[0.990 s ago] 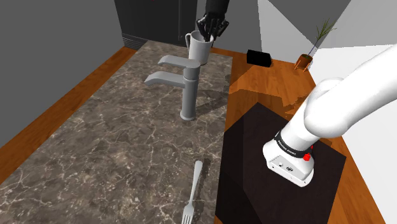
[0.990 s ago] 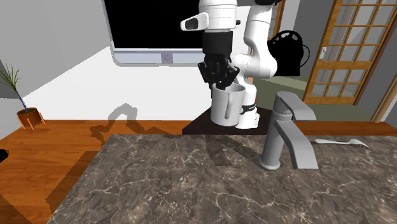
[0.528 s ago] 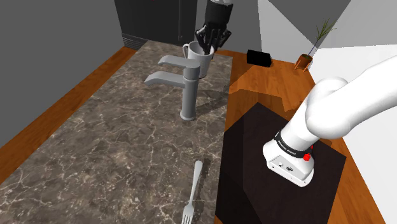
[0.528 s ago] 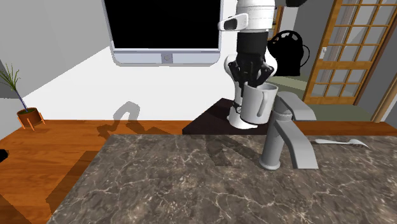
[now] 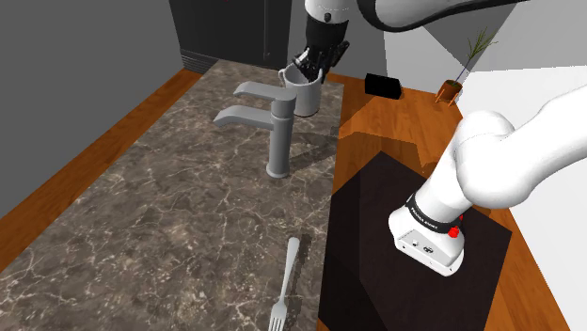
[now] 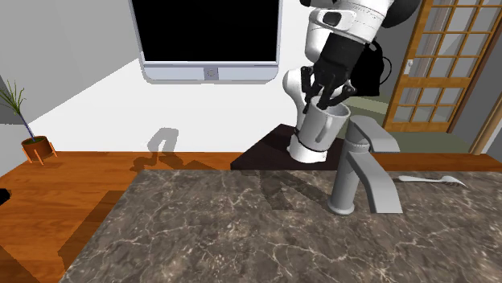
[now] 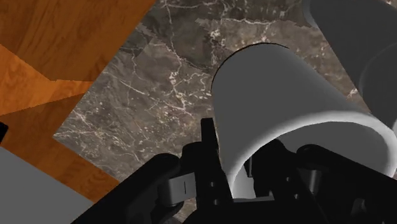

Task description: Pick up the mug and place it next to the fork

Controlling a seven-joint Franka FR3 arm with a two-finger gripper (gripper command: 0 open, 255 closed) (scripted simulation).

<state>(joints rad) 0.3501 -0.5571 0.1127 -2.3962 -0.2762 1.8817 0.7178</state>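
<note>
A plain grey-white mug (image 5: 303, 91) hangs in the air over the far end of the marble counter (image 5: 169, 207), just behind the faucet. My black gripper (image 5: 316, 62) is shut on the mug's rim, one finger outside the wall and one inside. From across the counter the mug (image 6: 320, 133) tilts under the gripper (image 6: 330, 98). Along the hand, the mug (image 7: 286, 108) sits clasped in the gripper (image 7: 232, 159) with the counter below. The grey fork (image 5: 285, 280) lies at the counter's near end, close to the stand; the fork (image 6: 431, 179) also appears beyond the faucet.
A tall grey faucet (image 5: 271, 122) stands mid-counter between mug and fork, and the faucet (image 6: 362, 169) is right beside the mug. The black stand (image 5: 414, 244) borders the counter. On the wood floor are a black box (image 5: 383, 86) and a potted plant (image 5: 466, 66).
The arm has carried the mug toward the faucet and a little lower, to the second exterior view's right. The hand has turned and the mug now tilts.
</note>
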